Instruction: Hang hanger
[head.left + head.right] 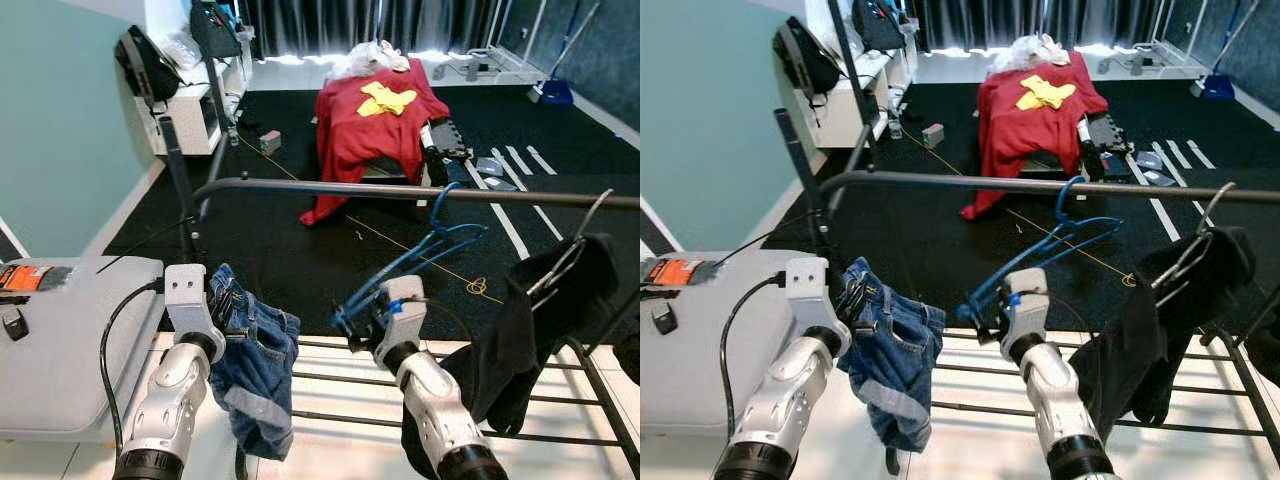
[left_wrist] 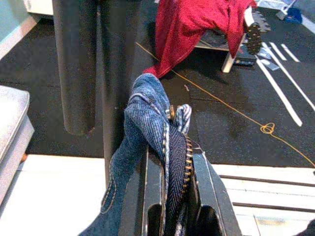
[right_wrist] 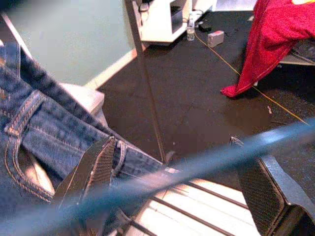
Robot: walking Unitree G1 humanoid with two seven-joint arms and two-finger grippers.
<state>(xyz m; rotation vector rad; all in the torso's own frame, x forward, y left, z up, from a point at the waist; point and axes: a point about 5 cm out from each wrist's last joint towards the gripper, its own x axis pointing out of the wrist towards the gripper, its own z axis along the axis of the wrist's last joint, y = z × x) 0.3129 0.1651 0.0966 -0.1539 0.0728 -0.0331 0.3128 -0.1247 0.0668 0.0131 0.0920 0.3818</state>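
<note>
A blue plastic hanger (image 1: pixel 420 250) has its hook over the dark horizontal rail (image 1: pixel 330 188) and slants down towards me. Its lower end lies between the fingers of my right gripper (image 1: pixel 352 318). In the right wrist view those fingers (image 3: pixel 93 167) stand wide apart, open, and the blurred blue hanger (image 3: pixel 206 160) crosses between them. My left gripper (image 1: pixel 222 305) is shut on a pair of blue denim shorts (image 1: pixel 255 370), which hang below the rail. In the left wrist view the denim (image 2: pixel 147 108) is pinched between the fingers.
A black garment (image 1: pixel 540 310) hangs on a wire hanger at the right of the rail. Rack bars (image 1: pixel 340 385) lie below. A grey case (image 1: pixel 70 330) is at left, the rail's upright post (image 1: pixel 180 180) behind it. A red-draped table (image 1: pixel 375 120) stands beyond.
</note>
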